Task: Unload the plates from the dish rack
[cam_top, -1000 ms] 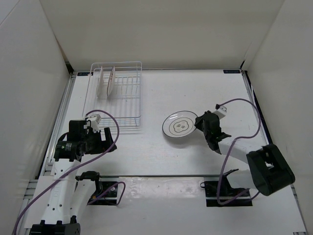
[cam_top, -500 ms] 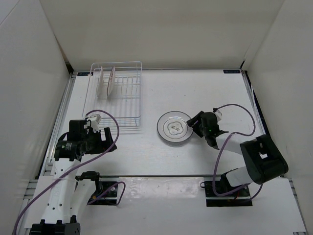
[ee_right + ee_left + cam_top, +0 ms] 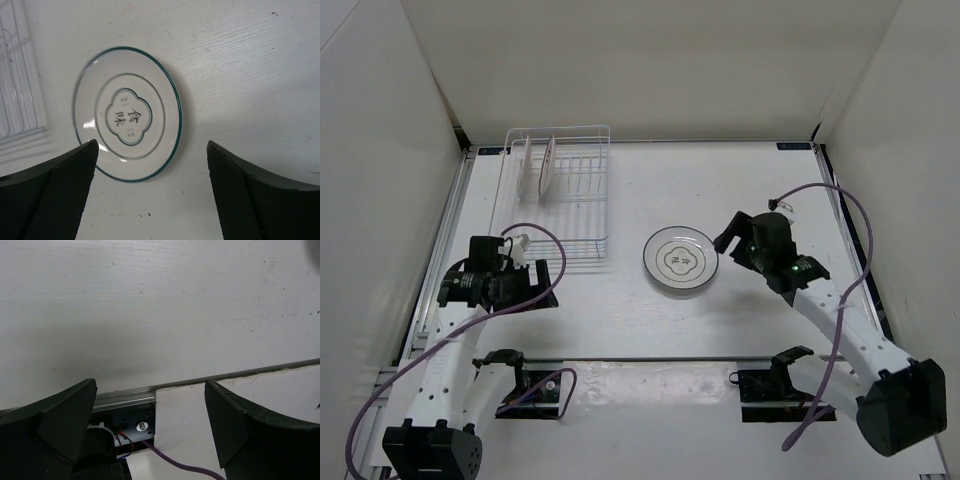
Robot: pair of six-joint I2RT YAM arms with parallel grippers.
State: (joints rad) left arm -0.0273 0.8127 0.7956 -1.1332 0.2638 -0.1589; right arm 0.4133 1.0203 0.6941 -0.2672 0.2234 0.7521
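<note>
**A:** Since a second ago the right gripper point(image 3: 730, 243) has let go of its plate and backed off upward.

**B:** So what is the step now, and how is it done well?

**A:** Probably a trip back to the dish rack point(image 3: 578, 215), at 10 o'clock on the table point(image 3: 620, 320). Two upright plates point(image 3: 536, 166) stand in its far-left slots. I'd rise first and come down from above. Then I'd straddle one rim between the prongs and lift straight up, so the neighbour isn't knocked.

**B:** And the unloaded one?

**A:** The scalloped-mark plate point(image 3: 127, 114) lies flat on the table. It is just beside the right gripper at its 9 o'clock, not touching. That gripper's jaws stand wide and empty.

**B:** The other arm?

**A:** The left gripper point(image 3: 150, 385) is spread wide too, holding nothing. It hangs over the table at 8 o'clock, well apart from every plate.
</note>
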